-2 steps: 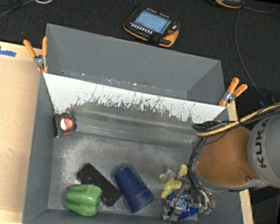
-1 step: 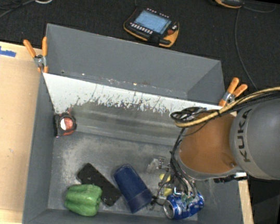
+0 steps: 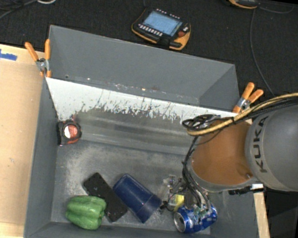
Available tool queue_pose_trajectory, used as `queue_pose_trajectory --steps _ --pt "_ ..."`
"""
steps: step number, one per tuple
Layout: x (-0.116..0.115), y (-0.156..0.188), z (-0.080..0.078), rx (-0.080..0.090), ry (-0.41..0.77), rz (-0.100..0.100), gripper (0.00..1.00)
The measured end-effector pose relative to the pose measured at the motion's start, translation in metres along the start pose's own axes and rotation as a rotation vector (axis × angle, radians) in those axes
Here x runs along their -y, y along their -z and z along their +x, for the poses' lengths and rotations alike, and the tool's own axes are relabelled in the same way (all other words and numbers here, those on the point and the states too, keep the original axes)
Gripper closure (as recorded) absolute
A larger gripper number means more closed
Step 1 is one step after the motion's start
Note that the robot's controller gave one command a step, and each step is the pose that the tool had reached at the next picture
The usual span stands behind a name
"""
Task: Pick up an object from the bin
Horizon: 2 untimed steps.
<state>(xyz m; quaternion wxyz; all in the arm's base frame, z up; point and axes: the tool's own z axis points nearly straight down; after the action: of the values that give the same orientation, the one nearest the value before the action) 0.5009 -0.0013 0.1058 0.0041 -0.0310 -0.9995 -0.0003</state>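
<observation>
My gripper [image 3: 181,200] hangs low in the bin's front right part, under the orange cover, directly over a crushed blue drink can [image 3: 196,218] that lies on its side. Its metal fingers reach down at the can's left end; whether they grip it is hidden. Just left of the gripper lies a dark blue cup [image 3: 135,196] on its side, its mouth towards the gripper.
A flat black bar-shaped thing [image 3: 104,195] lies left of the cup, with a green bell pepper [image 3: 86,212] at the front left. A small round tape measure [image 3: 70,132] rests against the left wall. The arm comes in from the right.
</observation>
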Motion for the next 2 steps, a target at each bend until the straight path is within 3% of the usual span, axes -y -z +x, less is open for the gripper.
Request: queue_pose_trajectory --steps 2 --pt "0.0021 0.0024 -0.0020 0.000 -0.010 -0.001 1.00"
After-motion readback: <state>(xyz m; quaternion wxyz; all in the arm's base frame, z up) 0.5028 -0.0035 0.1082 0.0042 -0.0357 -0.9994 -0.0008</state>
